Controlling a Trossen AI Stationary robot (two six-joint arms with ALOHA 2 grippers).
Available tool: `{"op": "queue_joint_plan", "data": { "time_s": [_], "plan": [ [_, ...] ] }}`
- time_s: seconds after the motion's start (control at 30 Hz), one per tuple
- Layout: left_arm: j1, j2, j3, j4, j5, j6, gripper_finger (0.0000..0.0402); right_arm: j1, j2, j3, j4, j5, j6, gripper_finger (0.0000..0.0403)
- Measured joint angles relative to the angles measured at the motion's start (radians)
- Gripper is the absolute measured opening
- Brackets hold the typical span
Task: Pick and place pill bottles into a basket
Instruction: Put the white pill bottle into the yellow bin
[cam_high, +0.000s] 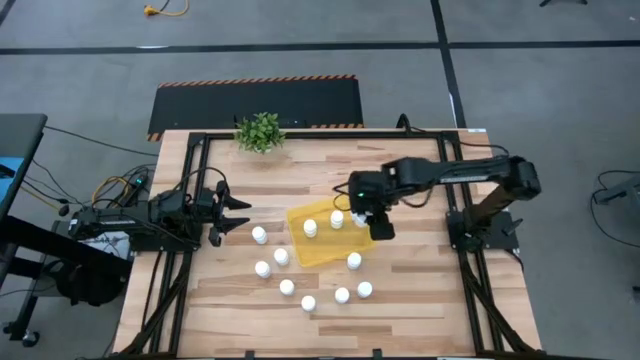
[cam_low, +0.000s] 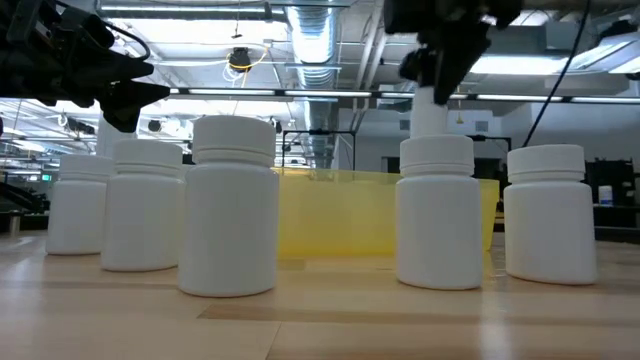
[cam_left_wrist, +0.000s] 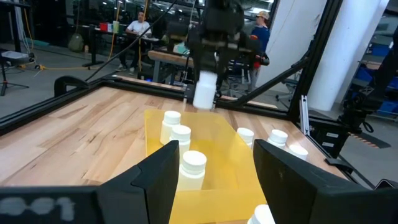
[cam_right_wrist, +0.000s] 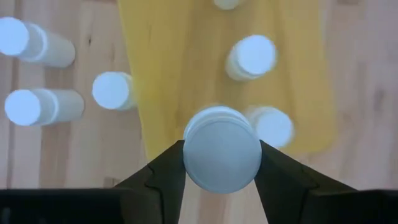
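The yellow basket (cam_high: 322, 250) lies mid-table, and three white pill bottles stand upright in it (cam_right_wrist: 252, 56). Several more bottles (cam_high: 287, 287) stand on the wood on the basket's left and near sides. My right gripper (cam_high: 366, 218) is over the basket's right end, shut on one bottle (cam_right_wrist: 222, 155), which also shows in the left wrist view (cam_left_wrist: 204, 90) and the low view (cam_low: 432, 108). My left gripper (cam_high: 238, 215) is open and empty, to the left of the basket, above the table. My right gripper pinches the bottle's top end (cam_right_wrist: 194, 155) between its two fingers, one on each side. The fingers point down from above. The bottle hangs upright below them (cam_left_wrist: 204, 93), lifted clear over the basket.
A small green potted plant (cam_high: 260, 131) stands at the table's far edge. Black frame rails (cam_high: 455, 215) run along the table's sides. People sit and stand in the room beyond the table (cam_left_wrist: 138, 26).
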Motion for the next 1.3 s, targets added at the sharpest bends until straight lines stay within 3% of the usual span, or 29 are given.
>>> {"op": "queue_joint_plan", "data": {
  "time_s": [0.53,0.97,1.3],
  "plan": [
    [0.0,0.0,0.0,0.0,-0.001,0.0,0.0194,0.038,0.261,-0.001,0.115,-0.028,-0.107,0.0149],
    [0.0,0.0,0.0,0.0,-0.001,0.0,0.0194,0.041,0.302,0.002,0.164,-0.026,-0.114,0.0156],
    [0.0,0.0,0.0,0.0,0.0,0.0,0.0194,0.041,0.309,-0.003,0.136,-0.026,-0.126,0.023]
  ]
}}
